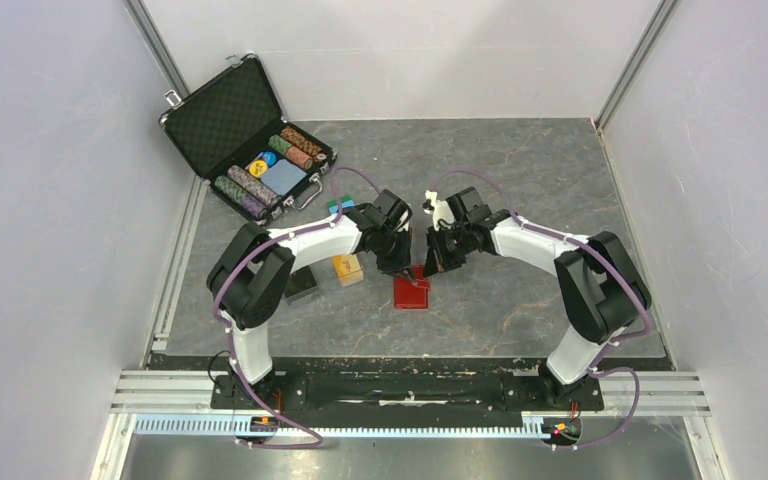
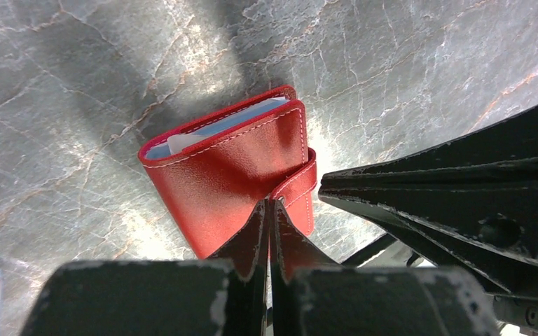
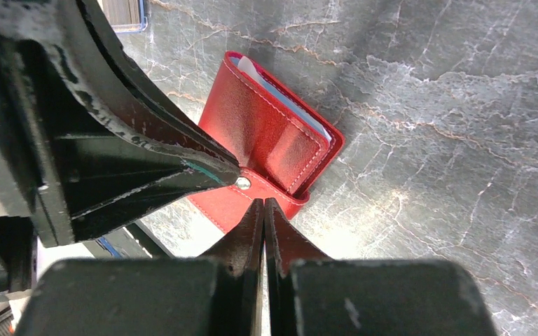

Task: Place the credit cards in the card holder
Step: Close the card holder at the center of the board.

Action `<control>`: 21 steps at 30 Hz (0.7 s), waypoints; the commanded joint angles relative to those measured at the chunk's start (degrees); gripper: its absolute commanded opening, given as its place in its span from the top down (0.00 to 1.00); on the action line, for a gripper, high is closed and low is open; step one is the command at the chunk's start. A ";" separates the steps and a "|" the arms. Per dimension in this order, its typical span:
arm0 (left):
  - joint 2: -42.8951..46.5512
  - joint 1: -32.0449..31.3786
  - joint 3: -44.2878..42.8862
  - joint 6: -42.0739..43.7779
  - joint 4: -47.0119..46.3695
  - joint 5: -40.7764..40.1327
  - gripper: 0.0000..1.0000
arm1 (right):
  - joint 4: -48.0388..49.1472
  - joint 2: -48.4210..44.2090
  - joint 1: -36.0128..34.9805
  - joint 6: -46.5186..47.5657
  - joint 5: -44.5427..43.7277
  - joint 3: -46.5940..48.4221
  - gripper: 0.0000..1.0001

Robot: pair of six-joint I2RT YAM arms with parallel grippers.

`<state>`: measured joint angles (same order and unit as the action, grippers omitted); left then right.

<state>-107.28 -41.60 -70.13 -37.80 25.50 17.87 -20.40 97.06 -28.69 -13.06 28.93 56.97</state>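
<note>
The card holder, a red folded wallet, lies on the grey table between both arms. The pale edge of a credit card shows inside its fold, also in the right wrist view as a card edge. My left gripper is shut, its tips at the wallet's strap by the metal snap. My right gripper is shut too, tips at the strap's lower edge, nothing between the fingers. From above the left gripper and right gripper meet over the wallet's far edge.
An open black chip case with poker chips stands at the back left. A clear box with orange cards and a small black box sit left of the wallet. White walls enclose the table on three sides.
</note>
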 commanded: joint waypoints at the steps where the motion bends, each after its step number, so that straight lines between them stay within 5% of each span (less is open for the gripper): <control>1: -0.35 -0.36 -2.60 3.17 1.58 -2.70 0.98 | 1.39 0.84 -0.74 -0.24 1.39 0.65 1.00; 21: -2.66 -0.85 -2.91 4.58 3.00 -4.17 0.98 | 5.16 2.80 -1.98 -3.13 3.81 -0.76 1.00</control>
<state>-109.21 -42.04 -71.96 -35.90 27.59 15.09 -18.41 99.53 -30.28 -14.85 30.79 56.95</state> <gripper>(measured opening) 0.028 0.003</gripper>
